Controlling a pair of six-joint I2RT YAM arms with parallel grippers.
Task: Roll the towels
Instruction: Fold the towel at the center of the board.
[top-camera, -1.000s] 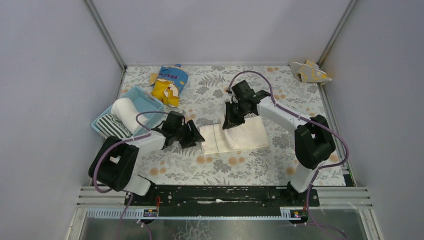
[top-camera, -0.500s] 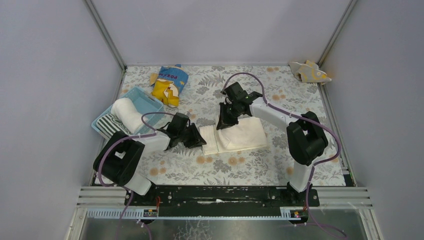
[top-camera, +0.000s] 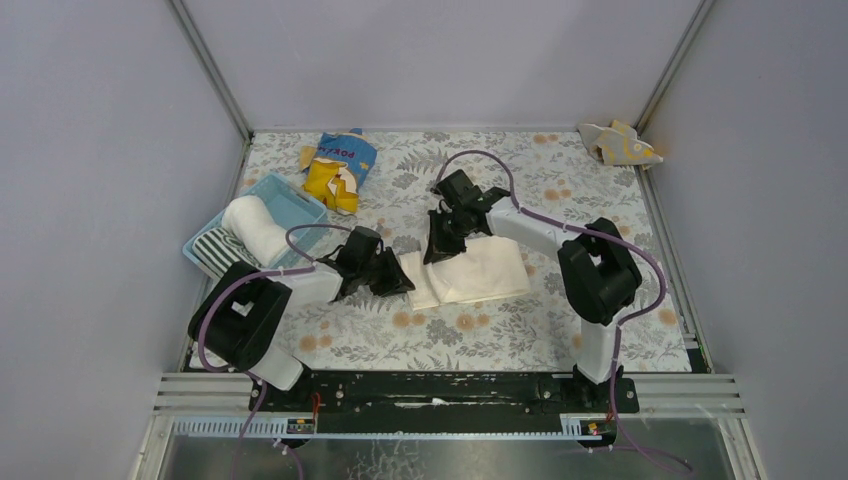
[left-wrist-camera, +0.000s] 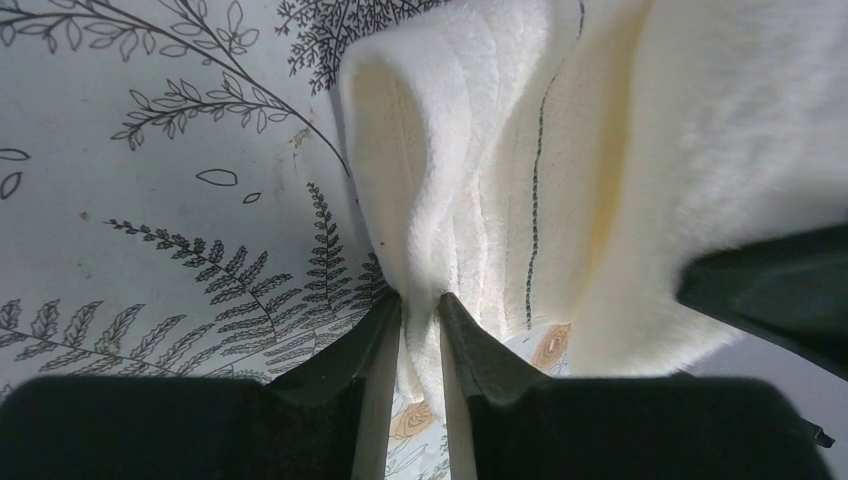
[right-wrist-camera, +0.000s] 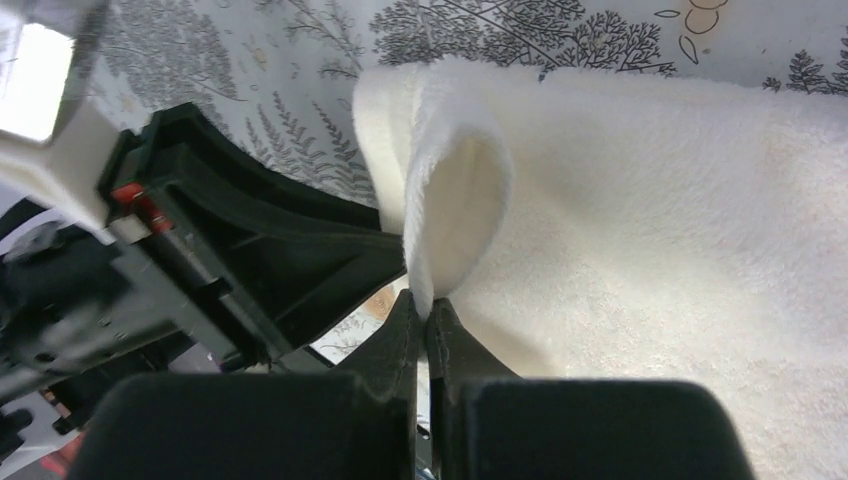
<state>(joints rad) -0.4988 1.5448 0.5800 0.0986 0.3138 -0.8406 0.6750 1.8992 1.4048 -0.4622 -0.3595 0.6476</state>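
A: And the left gripper (left-wrist-camera: 420, 305) and right gripper (right-wrist-camera: 421, 308)?
B: Both pinched tight on the plush cream-white cloth towel (top-camera: 485, 272), along its left edge, mid-way across the floral-print table (top-camera: 450, 340).
A: Handling?
B: Soft, limp, light (it sags between pinches). I'd hold the hem's two ends to roll evenly.

We've got the left gripper (top-camera: 396, 281) and right gripper (top-camera: 434, 250) bunched at the left end of the cream towel (top-camera: 490, 270), barely a gap between them. The basket (top-camera: 300, 203) sits just behind our left arm (top-camera: 300, 285), snack bag (top-camera: 338, 165) beyond it. Bare table (top-camera: 470, 335) in front and right of the towel is our open lane, beige towel (top-camera: 618, 143) well off in the far right corner
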